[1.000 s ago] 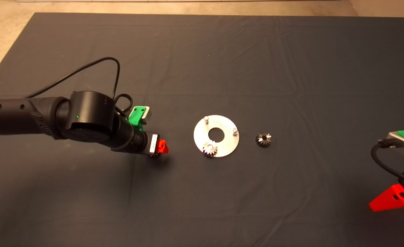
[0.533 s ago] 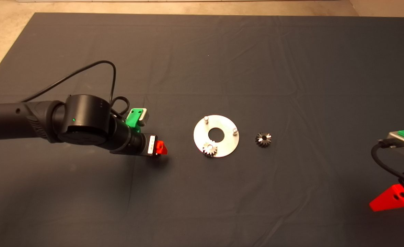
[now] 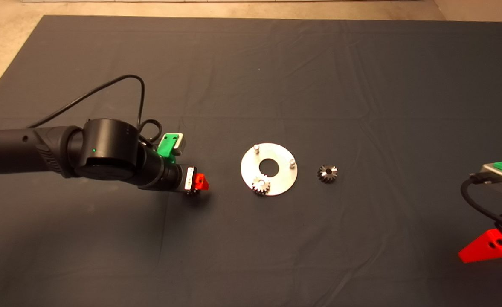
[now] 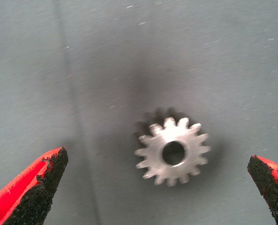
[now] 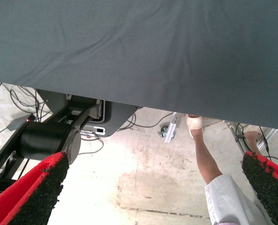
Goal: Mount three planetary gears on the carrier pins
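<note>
The left gripper hangs low over the mat, pointing straight down, its two red fingers spread wide with a bright silver gear lying flat on the cloth between them and touching neither pad. From above, that gripper sits at the end of a black arm that reaches in level from the left side, with a cable looping up over its wrist joint and a green bracket showing just behind the fingers; the gear beneath it is almost wholly hidden by the fingertips in this view. A little way to its right lies the shiny disc with the large centre hole, well apart from the gripper. A second silver gear already sits on the disc's near-left edge, on one of the carrier pins, while two bare pins stand free: one at the far-left rim and one at the right rim. Just beside the disc on its right, flat on the mat, rests the darker grey gear. Nothing lies between the left gripper and the disc. The right gripper waits at the lower right edge of the mat, its fingers held wide apart; beyond the mat's edge its wrist camera shows bare floor, cables, the robot's base and a person's leg.
</note>
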